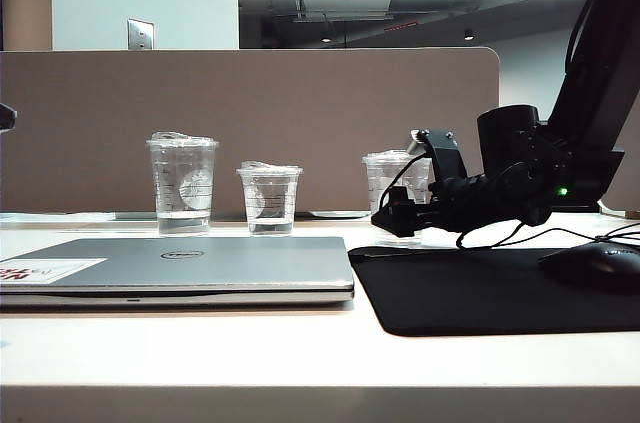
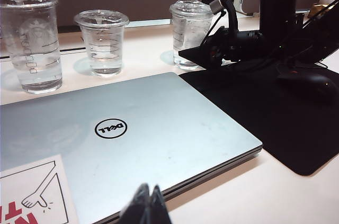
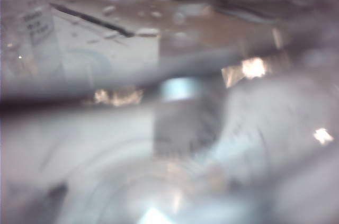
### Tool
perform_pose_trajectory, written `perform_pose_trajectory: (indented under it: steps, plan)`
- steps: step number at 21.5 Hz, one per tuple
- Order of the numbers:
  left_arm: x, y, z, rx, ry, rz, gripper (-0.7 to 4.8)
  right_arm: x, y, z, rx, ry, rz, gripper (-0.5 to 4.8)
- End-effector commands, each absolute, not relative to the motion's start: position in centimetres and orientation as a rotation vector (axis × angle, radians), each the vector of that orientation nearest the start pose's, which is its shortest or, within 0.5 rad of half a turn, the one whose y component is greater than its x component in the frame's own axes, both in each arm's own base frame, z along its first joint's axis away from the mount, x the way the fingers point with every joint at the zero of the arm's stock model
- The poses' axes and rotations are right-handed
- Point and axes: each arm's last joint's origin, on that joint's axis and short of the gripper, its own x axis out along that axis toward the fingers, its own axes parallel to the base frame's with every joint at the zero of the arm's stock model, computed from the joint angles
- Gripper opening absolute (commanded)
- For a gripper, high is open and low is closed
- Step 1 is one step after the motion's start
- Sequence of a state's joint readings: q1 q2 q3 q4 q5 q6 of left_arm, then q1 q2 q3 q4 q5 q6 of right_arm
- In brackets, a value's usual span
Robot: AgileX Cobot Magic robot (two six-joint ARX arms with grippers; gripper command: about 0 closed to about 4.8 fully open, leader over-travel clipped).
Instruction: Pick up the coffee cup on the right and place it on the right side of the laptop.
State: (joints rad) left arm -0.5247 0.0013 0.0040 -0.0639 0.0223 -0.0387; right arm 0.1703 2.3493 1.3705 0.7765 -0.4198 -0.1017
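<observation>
The coffee cup (image 1: pixel 392 175), clear plastic with a flat lid, stands at the back right of the laptop (image 1: pixel 200 263), by the mouse pad's far corner. My right gripper (image 1: pixel 398 222) reaches in low from the right, its jaws spread wide with the cup's lower half between them. In the left wrist view one dark finger (image 2: pixel 195 54) lies along the cup (image 2: pixel 188 30). Blurred clear plastic (image 3: pixel 169 128) fills the right wrist view, so I cannot see whether the fingers touch it. My left gripper (image 2: pixel 149 203) is shut and empty over the closed laptop's (image 2: pixel 132 128) front edge.
Two other clear cups stand behind the laptop: a tall one (image 1: pixel 183 183) and a short one (image 1: pixel 269 198). A black mouse pad (image 1: pixel 480 293) lies right of the laptop with a black mouse (image 1: pixel 595 263) on it. A brown partition (image 1: pixel 300 103) closes the back.
</observation>
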Motion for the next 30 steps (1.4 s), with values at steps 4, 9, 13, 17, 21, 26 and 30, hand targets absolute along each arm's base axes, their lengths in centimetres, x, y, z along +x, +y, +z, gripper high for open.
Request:
perform_pose_trajectory:
  steps: [4, 9, 13, 17, 21, 26, 30]
  plan:
    - [8.4, -4.9, 16.1, -0.024, 0.055, -0.545, -0.05, 47.6, 9.7, 11.2, -0.084, 0.102, 0.606, 3.28]
    - [8.4, -4.9, 16.1, -0.024, 0.055, -0.546, -0.05, 47.6, 9.9, 11.3, -0.085, 0.094, 0.609, 3.23]
    - [8.4, -4.9, 16.1, -0.024, 0.055, -0.546, -0.05, 47.6, 9.8, 11.6, -0.055, 0.096, 0.607, 3.23]
    - [8.4, -4.9, 16.1, -0.024, 0.055, -0.546, -0.05, 47.6, 9.8, 12.5, -0.036, 0.082, 0.609, 3.23]
    - [8.4, -4.9, 16.1, -0.024, 0.055, -0.546, -0.05, 47.2, 9.9, 14.7, -0.037, 0.042, 0.637, 3.23]
    - [8.4, -4.9, 16.1, -0.024, 0.056, -0.545, -0.05, 45.9, 9.7, 17.3, -0.021, 0.018, 0.650, 3.24]
    - [8.4, -4.9, 16.1, -0.024, 0.056, -0.545, -0.05, 44.0, 9.3, 18.6, -0.025, 0.001, 0.649, 3.24]
